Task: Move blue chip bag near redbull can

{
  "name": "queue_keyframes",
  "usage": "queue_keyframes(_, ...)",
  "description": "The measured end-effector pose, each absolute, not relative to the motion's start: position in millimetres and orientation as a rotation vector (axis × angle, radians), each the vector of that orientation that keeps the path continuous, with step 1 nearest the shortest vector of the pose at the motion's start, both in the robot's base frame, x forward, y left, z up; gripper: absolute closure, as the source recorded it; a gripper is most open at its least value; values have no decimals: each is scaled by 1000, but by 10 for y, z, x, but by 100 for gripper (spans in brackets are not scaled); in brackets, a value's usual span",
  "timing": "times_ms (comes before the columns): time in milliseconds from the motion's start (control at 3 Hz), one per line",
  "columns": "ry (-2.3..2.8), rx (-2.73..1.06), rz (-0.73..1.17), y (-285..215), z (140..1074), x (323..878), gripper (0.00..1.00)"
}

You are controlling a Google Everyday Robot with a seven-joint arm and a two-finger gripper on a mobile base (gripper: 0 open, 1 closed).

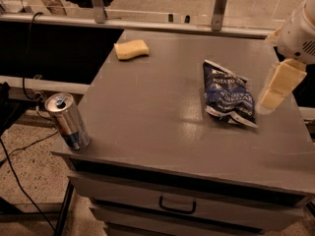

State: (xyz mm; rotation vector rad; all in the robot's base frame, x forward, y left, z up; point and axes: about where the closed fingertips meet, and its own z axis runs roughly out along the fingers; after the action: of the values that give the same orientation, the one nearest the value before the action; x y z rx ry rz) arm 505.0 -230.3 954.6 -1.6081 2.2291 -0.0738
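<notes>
Gripper (270,98): at the right edge of the view, cream-coloured, hanging down from the white arm (300,31) over the right side of the table (147,127). Cannot tell whether it is spread or pressed together. Nothing shows in its grasp. Its tip sits just beside the right edge of the blue chip bag (229,95); contact is not evident.

Blue chip bag: lies flat on the right half of the table top, long axis running from the back toward the front right. Dark navy foil, crinkled, with white lettering facing up and a pale strip along the near end. Looks loosely filled and soft, so it probably deforms under a pinch.

Redbull can (68,121): upright at the front left corner of the table, very close to the edge, pull-tab top visible, silver with blue panels low on the side. Well apart from the bag, with most of the table's width between them.

Other: yellow sponge (131,49) at the back left of the top, away from both. Drawer handle (177,206) below the front edge. Cable (19,181) on the floor to the left.

Progress, as a judgement: early. Bag not yet grasped or lifted, and not near the can. Left to do: take hold of the bag, carry it across to the front left, and set it down by the can without nudging the can off the corner.
</notes>
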Motion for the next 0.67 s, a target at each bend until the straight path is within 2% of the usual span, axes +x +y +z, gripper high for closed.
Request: queue_keyframes(667, 2224, -1444, 44, -2409, 9275, 5754, 0)
